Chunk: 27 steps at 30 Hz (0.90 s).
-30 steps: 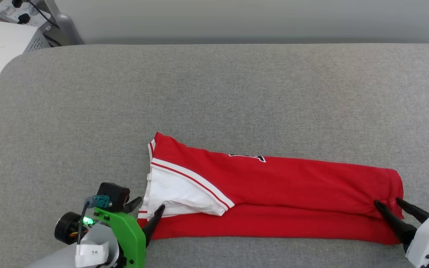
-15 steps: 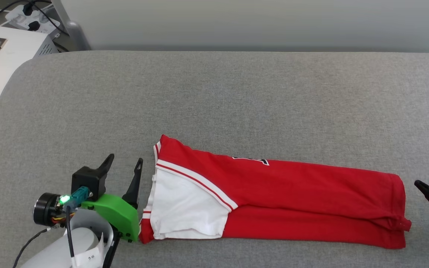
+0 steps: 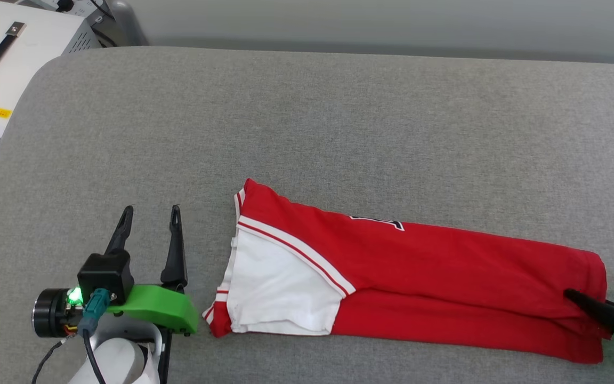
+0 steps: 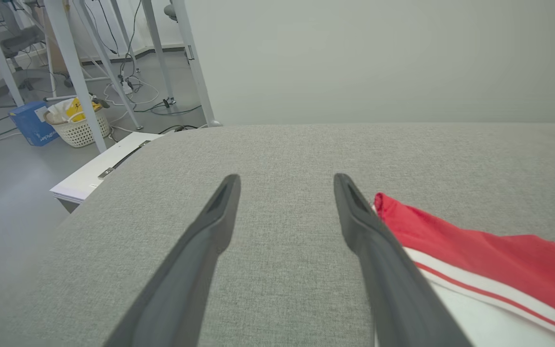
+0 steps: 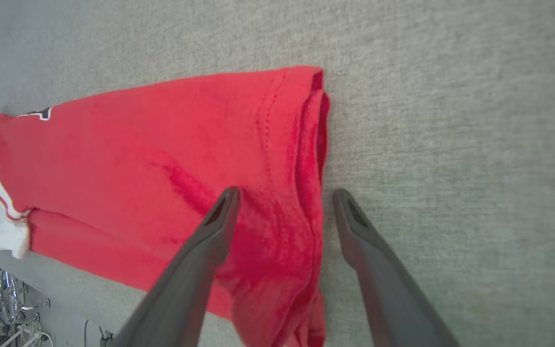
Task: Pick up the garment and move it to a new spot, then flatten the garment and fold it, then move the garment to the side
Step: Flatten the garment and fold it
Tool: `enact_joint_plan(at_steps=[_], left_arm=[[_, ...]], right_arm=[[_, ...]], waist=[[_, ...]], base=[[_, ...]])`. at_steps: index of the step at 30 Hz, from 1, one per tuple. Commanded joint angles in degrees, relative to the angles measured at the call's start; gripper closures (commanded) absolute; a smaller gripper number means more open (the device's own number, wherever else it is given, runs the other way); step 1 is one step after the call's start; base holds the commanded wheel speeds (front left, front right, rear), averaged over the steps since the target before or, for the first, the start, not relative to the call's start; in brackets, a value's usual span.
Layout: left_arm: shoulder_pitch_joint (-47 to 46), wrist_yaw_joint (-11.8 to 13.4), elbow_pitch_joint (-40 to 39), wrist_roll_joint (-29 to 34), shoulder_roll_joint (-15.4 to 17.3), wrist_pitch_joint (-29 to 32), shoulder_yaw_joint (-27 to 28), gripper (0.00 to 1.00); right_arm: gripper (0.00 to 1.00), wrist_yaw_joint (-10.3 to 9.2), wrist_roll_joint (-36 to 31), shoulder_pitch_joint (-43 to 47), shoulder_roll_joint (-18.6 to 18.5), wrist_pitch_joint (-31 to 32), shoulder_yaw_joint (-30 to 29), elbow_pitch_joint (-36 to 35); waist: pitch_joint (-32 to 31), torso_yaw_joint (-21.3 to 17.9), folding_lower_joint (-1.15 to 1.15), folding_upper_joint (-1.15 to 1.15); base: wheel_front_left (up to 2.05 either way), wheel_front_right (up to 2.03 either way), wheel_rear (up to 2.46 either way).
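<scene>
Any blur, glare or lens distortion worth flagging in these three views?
Head view: even diffuse light, no glare, garment sharp. Left wrist view: left gripper softens toward the lens; white legs lean from wide-angle distortion. Right wrist view: right gripper likewise soft near the lens, garment stitching crisp.

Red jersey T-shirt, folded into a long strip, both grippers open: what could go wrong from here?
1. The right gripper straddles the hem; closing may catch only the upper layers, and the fold could slide apart.
2. The left gripper stands beside the collar end, clear of the T-shirt; a one-sided lift might drag the strip askew.
3. The white sleeve lies loose on top and may flop out.
</scene>
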Motion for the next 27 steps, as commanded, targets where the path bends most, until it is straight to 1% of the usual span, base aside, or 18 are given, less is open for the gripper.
enact_joint_plan(at_steps=[1,9,13,16,17,18,19,27], left_arm=[[1.59,-0.90,-0.28,1.91,-1.53,-0.33,1.94,0.00],[6.41,-6.49,-1.10,10.29,-9.84,-0.33,10.93,0.00],[7.92,-9.62,-1.15,14.17,-13.17,-0.33,13.93,0.00],[8.56,-11.18,-1.30,16.96,-14.93,-0.33,15.61,0.00],[8.93,-11.86,-1.36,18.07,-15.80,-0.33,16.31,0.00],[9.11,-12.30,-1.42,18.69,-16.35,-0.33,16.81,0.00],[9.28,-12.77,-1.57,19.51,-16.94,-0.33,17.44,0.00],[10.88,-15.98,-1.37,23.53,-19.44,-0.33,20.70,0.00]], right_arm=[[0.00,-0.04,0.21,-0.96,0.86,0.49,0.79,0.75],[0.00,-0.04,2.50,-1.16,5.15,0.95,5.37,2.93],[0.00,-0.04,2.97,-1.53,5.80,-0.10,7.20,3.16],[0.00,-0.04,3.13,-1.77,5.66,-1.05,8.09,3.41],[0.32,-0.04,2.82,-1.91,5.37,-1.79,8.56,3.48],[0.79,-0.04,2.68,-1.98,5.20,-2.31,8.81,3.60],[1.00,-0.04,2.69,-2.07,4.97,-2.82,9.08,3.73],[1.00,-0.04,3.63,-2.21,1.34,-6.35,9.04,5.11]], waist=[[0.56,0.71,0.00,0.00],[0.33,1.56,0.00,0.00],[0.06,1.67,0.00,0.00],[-0.12,1.76,0.00,0.00],[-0.20,1.77,0.00,0.00],[-0.26,1.80,0.00,0.00],[-0.34,1.80,0.00,0.00],[-2.10,1.32,0.00,0.00]], base=[[0.00,0.00,0.00],[0.00,0.00,0.00],[0.00,0.00,0.00],[0.00,0.00,0.00],[0.00,0.00,0.00],[0.00,0.00,0.00],[0.00,0.00,0.00],[0.00,0.00,0.00]])
